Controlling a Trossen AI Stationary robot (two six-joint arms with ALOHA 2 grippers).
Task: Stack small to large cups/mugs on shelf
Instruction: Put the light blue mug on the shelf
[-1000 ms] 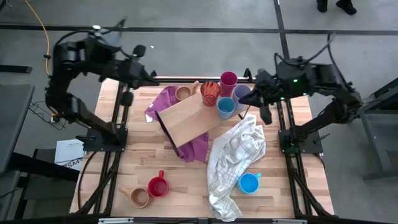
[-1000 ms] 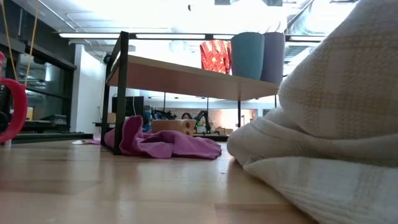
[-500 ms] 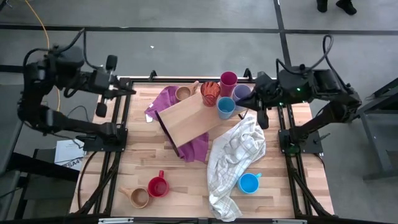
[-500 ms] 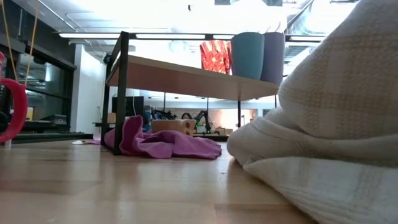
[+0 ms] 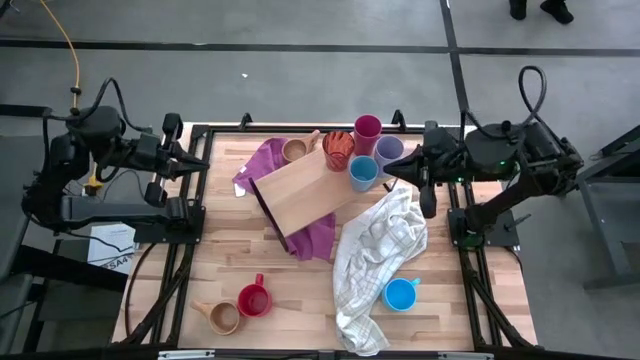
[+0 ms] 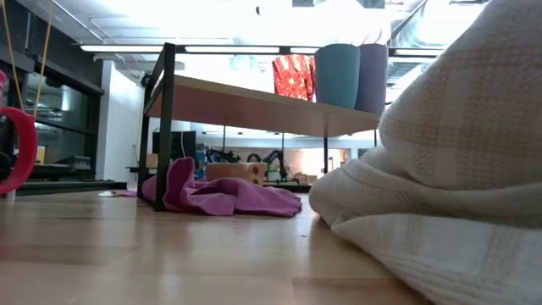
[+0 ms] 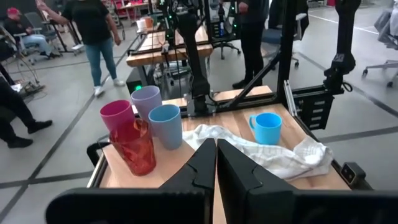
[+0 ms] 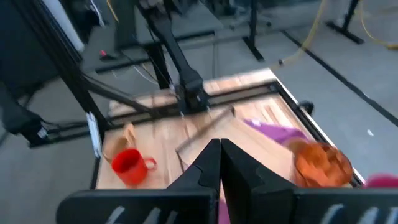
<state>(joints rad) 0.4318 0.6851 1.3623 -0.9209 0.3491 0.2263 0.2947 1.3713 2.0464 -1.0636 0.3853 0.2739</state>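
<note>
Red handled plastic mug (image 5: pixel 254 298) on counter's near-left, off light-wood shelf (image 5: pixel 303 190) | left gripper (image 5: pixel 192 160) nearer, jaws closed, empty | right gripper (image 5: pixel 408 166) jaws closed, empty

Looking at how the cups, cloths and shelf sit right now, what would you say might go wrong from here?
1. Four cups crowd one end of the shelf; adding another there could topple them.
2. The white towel lies against the blue mug, so a grasp there might snag cloth.
3. The red mug and the tan mug sit nearly touching, so reaching for one may knock the other.
</note>
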